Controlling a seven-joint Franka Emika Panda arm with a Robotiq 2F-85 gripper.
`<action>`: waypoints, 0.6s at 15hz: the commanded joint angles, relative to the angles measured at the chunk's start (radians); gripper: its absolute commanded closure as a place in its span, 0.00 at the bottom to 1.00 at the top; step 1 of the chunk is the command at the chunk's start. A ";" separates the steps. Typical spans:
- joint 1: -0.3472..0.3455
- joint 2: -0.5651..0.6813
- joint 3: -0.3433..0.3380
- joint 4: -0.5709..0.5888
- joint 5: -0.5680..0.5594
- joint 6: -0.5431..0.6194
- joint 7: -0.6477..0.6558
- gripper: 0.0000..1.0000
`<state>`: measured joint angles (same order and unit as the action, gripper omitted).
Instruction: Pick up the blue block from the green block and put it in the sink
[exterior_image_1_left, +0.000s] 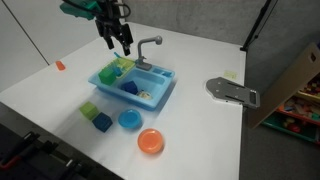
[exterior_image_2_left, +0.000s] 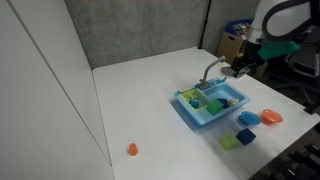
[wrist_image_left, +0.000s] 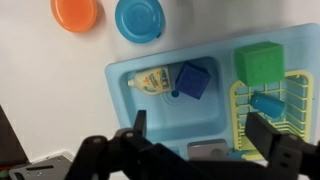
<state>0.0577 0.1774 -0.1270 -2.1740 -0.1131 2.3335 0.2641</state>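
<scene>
- White bench (exterior_image_1_left: 205, 130) before a grey wall in both exterior views.
- Light blue sink (wrist_image_left: 150, 115) set on the bench, with a grey faucet (exterior_image_1_left: 148, 45) rising at its far rim.
- Dark blue block (wrist_image_left: 192, 80) lying in the sink's open basin, just beside a yellowish bottle (wrist_image_left: 152, 80).
- Bright green block (wrist_image_left: 262, 62) sitting in the compartment with the yellow rack (wrist_image_left: 240, 105), apart from the blue block.
- Robot's tool (wrist_image_left: 200, 130) hanging above the sink, fingers (wrist_image_left: 262, 132) spread wide, released, grasping nothing.
- Outside the sink, orange dish (wrist_image_left: 75, 12) and round blue dish (wrist_image_left: 138, 17) resting on the bench.
- Near the sink's corner, pale green block (exterior_image_1_left: 90, 110) and dark blue cube (exterior_image_1_left: 102, 122), close together.
</scene>
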 joint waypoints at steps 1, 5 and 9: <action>-0.023 -0.118 0.040 0.004 0.034 -0.179 -0.025 0.00; -0.033 -0.238 0.067 0.009 0.077 -0.376 -0.064 0.00; -0.035 -0.337 0.088 0.022 0.079 -0.533 -0.053 0.00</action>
<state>0.0434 -0.0947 -0.0642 -2.1681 -0.0481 1.8964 0.2263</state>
